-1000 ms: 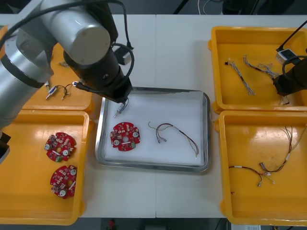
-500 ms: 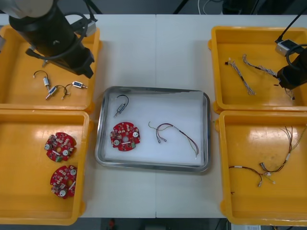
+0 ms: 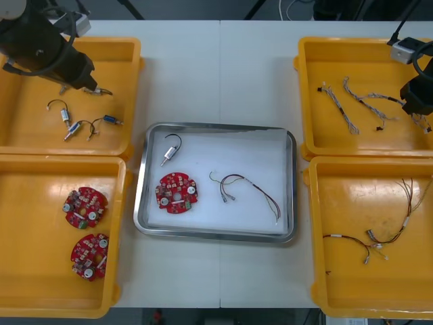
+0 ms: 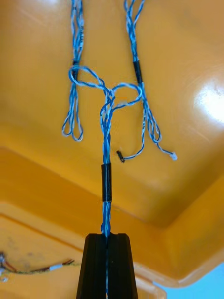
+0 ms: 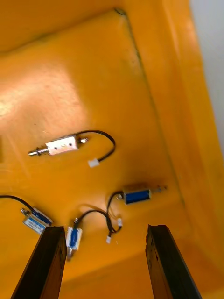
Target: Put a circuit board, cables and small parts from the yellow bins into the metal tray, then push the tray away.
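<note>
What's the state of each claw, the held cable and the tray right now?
Left claw: open, empty, over the small metal parts in the far left bin.
Right claw: shut on the blue and white cable.
Blue and white cable: gripped at one end, its other end among the cables in the far right bin.
Tray: between the bins, holding a circuit board, a small metal part and a cable.

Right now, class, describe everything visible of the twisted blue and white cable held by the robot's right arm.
The twisted blue and white cable is two strands wound together, with a black sleeve partway. The right jaws are shut on its near end, and it runs taut from them over the far right yellow bin. Its far end splits into loops near two similar cables; whether tangled, I cannot tell.
</note>
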Action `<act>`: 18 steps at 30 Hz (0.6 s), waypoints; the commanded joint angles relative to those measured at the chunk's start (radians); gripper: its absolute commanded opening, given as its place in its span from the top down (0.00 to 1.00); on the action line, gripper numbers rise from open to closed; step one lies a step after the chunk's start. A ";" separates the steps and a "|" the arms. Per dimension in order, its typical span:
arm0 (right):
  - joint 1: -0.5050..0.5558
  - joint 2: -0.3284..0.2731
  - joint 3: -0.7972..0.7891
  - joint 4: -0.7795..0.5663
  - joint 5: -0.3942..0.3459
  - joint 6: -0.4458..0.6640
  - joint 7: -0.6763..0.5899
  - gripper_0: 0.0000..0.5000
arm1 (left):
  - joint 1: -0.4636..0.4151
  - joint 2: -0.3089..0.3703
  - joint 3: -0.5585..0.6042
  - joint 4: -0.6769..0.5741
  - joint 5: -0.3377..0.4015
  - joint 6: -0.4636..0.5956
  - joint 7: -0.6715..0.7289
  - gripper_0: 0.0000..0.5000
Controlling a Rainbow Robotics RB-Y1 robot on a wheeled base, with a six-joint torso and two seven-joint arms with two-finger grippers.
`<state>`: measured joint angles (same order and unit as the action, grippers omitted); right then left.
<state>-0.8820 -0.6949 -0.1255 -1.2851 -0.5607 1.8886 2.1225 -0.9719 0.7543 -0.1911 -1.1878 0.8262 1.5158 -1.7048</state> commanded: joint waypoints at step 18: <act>-0.002 -0.043 0.017 -0.358 -0.231 0.031 -0.044 1.00 | -0.054 0.043 0.035 0.317 -0.022 -0.413 -0.397 0.00</act>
<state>-0.8816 -0.6955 -0.1306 -1.5648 -0.7453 1.9147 2.1160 -0.9721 0.7560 -0.1902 -0.8884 0.8004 1.1402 -2.0937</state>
